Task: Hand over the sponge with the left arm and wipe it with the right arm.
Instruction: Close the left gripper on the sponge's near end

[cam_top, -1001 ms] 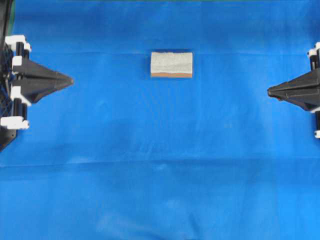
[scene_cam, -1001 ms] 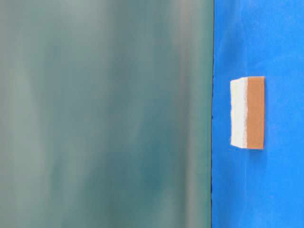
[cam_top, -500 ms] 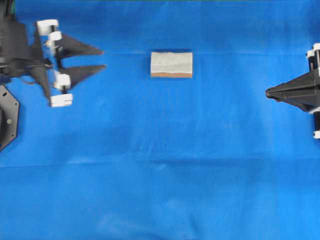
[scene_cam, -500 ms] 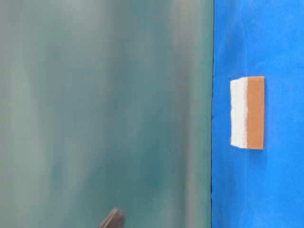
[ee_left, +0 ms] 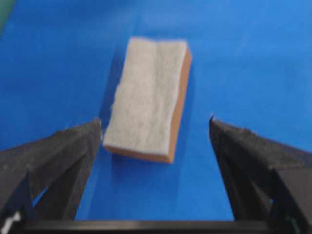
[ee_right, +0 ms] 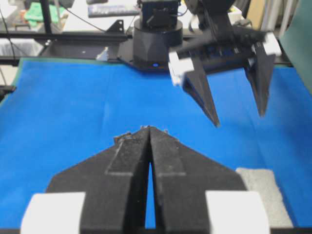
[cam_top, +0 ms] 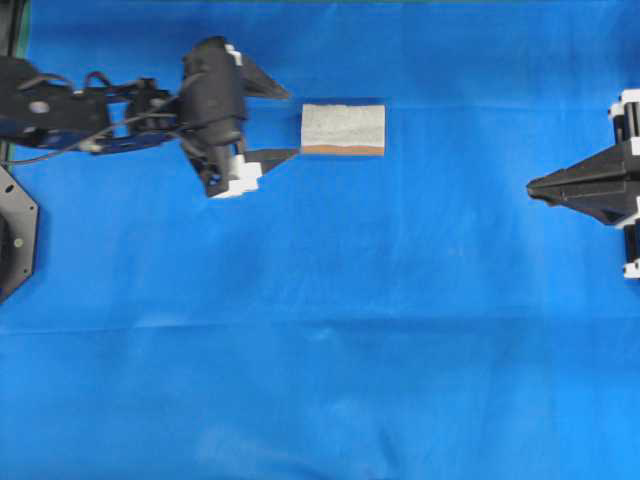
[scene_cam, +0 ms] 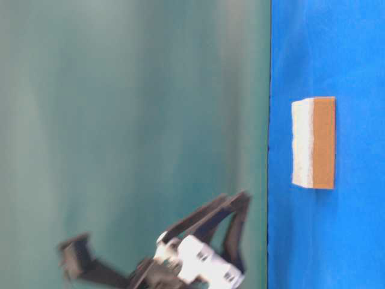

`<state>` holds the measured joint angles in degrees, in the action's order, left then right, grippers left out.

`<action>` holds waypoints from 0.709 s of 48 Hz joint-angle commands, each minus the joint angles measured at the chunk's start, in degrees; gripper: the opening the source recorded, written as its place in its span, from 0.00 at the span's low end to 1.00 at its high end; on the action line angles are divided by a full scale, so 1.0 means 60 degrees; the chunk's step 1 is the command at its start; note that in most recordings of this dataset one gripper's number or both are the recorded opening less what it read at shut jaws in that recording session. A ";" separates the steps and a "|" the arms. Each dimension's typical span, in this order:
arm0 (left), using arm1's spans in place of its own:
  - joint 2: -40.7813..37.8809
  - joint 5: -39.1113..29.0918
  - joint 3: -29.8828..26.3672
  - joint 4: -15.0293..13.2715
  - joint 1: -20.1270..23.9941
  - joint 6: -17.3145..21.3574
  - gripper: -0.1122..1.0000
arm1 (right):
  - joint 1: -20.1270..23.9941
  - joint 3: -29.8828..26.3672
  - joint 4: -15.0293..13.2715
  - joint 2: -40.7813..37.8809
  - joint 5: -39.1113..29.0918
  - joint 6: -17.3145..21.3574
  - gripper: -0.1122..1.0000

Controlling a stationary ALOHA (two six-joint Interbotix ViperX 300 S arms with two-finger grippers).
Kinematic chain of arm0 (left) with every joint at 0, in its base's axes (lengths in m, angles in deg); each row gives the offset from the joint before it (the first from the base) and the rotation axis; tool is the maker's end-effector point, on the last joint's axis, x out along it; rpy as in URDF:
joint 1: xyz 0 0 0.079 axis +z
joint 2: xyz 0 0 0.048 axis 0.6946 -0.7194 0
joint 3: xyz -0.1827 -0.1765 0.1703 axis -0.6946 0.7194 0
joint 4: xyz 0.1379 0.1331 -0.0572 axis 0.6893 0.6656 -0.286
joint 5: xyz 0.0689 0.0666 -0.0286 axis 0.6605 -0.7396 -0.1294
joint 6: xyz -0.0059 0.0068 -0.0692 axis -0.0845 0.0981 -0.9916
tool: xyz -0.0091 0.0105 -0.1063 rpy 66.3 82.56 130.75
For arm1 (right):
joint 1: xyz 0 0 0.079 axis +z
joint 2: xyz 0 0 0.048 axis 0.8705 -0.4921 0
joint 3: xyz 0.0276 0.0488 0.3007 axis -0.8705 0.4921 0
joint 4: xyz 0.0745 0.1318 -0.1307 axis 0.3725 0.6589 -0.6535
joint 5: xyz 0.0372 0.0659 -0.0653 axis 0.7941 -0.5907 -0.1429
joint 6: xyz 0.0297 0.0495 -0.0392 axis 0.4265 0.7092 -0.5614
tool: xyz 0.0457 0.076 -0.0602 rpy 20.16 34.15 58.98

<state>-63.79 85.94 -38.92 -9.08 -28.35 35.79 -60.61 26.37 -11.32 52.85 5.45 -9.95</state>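
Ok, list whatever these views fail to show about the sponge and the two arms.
- Grey-topped, orange-backed rectangular sponge: in the right wrist view only the grey top shows, beside the shut jaws of the right gripper.
- Right black arm: cut off by the overhead view's right edge.
- Left gripper: blurred in the table-level view, its base cut by the bottom edge.
- Sponge underside: hidden against the blue cloth in every view.

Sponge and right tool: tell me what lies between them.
Only bare blue cloth in the overhead view; the sponge and shut right tool stand well apart.
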 commanded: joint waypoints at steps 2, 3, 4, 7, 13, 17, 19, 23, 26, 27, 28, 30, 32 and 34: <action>-0.0630 0.0015 -0.0557 -0.0015 0.0146 0.0000 0.95 | -0.0015 -0.0278 0.0000 -0.0088 0.0044 0.0015 0.10; -0.0762 0.0015 -0.0630 -0.0015 0.0176 0.0000 0.95 | -0.0015 -0.0264 0.0000 -0.0103 0.0029 0.0015 0.10; -0.0894 0.0015 -0.0688 -0.0015 0.0205 0.0000 0.95 | -0.0015 -0.0278 0.0000 -0.0117 0.0044 0.0015 0.10; -0.1274 0.0073 -0.0850 0.0000 0.0293 0.0000 0.95 | -0.0015 -0.0264 0.0000 -0.0132 0.0029 0.0015 0.10; -0.1963 0.0249 -0.1128 0.0000 0.0366 0.0000 0.95 | -0.0029 -0.0264 0.0000 -0.0146 0.0029 0.0015 0.10; -0.2314 0.0352 -0.1260 0.0015 0.0381 0.0000 0.94 | -0.0044 -0.0249 0.0000 -0.0161 0.0015 0.0015 0.10; -0.2461 0.0381 -0.1318 0.0015 0.0410 0.0015 0.94 | -0.0044 -0.0249 0.0000 -0.0161 0.0000 0.0015 0.10; -0.2710 0.0425 -0.1421 0.0015 0.0527 0.0015 0.94 | -0.0073 -0.0249 0.0000 -0.0176 -0.0029 0.0015 0.10; -0.2842 0.0454 -0.1494 0.0015 0.0615 0.0015 0.94 | -0.0117 -0.0249 0.0000 -0.0176 -0.0029 0.0015 0.10; -0.2900 0.0469 -0.1523 0.0015 0.0645 0.0015 0.94 | -0.0117 -0.0249 0.0000 -0.0176 -0.0029 0.0015 0.10; -0.2944 0.0483 -0.1523 0.0029 0.0674 0.0015 0.94 | -0.0132 -0.0249 0.0000 -0.0190 -0.0029 0.0015 0.10; -0.3003 0.0483 -0.1553 0.0029 0.0718 0.0015 0.94 | -0.0146 -0.0249 0.0000 -0.0190 -0.0029 0.0015 0.10; -0.3047 0.0483 -0.1567 0.0015 0.0732 0.0015 0.94 | -0.0161 -0.0249 0.0000 -0.0205 -0.0029 0.0015 0.10; -0.3047 0.0483 -0.1567 0.0015 0.0732 0.0015 0.94 | -0.0161 -0.0234 0.0000 -0.0220 -0.0029 0.0015 0.10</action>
<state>-82.77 88.22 -47.44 -9.08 -24.22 35.70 -61.40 26.37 -11.24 51.88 5.10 -9.95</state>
